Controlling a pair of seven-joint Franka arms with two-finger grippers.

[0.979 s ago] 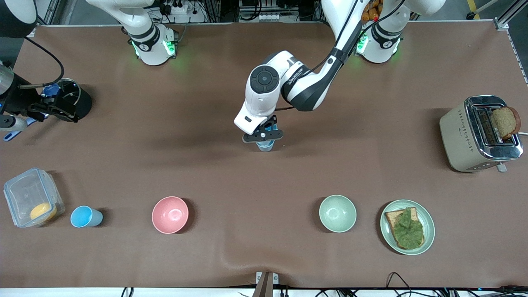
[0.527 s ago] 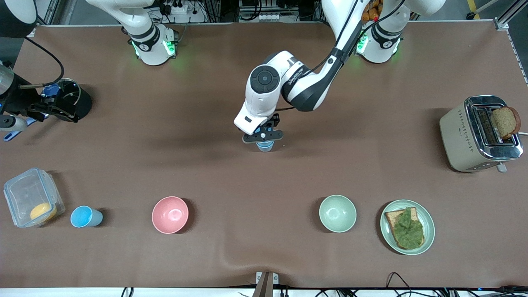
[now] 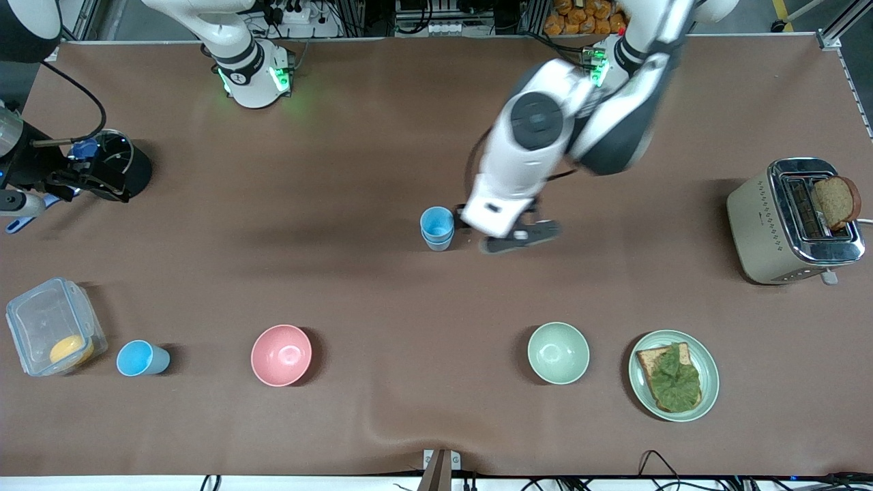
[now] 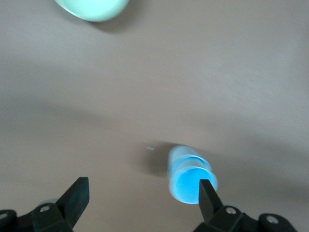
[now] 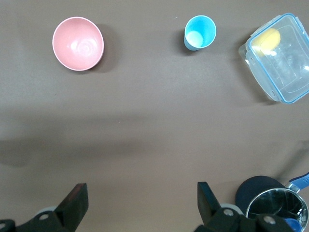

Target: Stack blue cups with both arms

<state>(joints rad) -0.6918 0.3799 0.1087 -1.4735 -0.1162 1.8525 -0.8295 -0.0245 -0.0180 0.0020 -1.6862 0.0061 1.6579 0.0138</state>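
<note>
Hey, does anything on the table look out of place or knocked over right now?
Nothing is spilled or tipped. A bread slice sits in the toaster, sticking up out of a slot. The stacked blue cups stand upright mid-table.

Left gripper [image 3: 520, 235]: open, empty, over table centre.
Right gripper [image 5: 140, 203]: open, empty, waiting at right arm's end.

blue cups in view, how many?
3. Two nested in a stack mid-table beside the left gripper; one single cup between the clear container and pink bowl.
</note>
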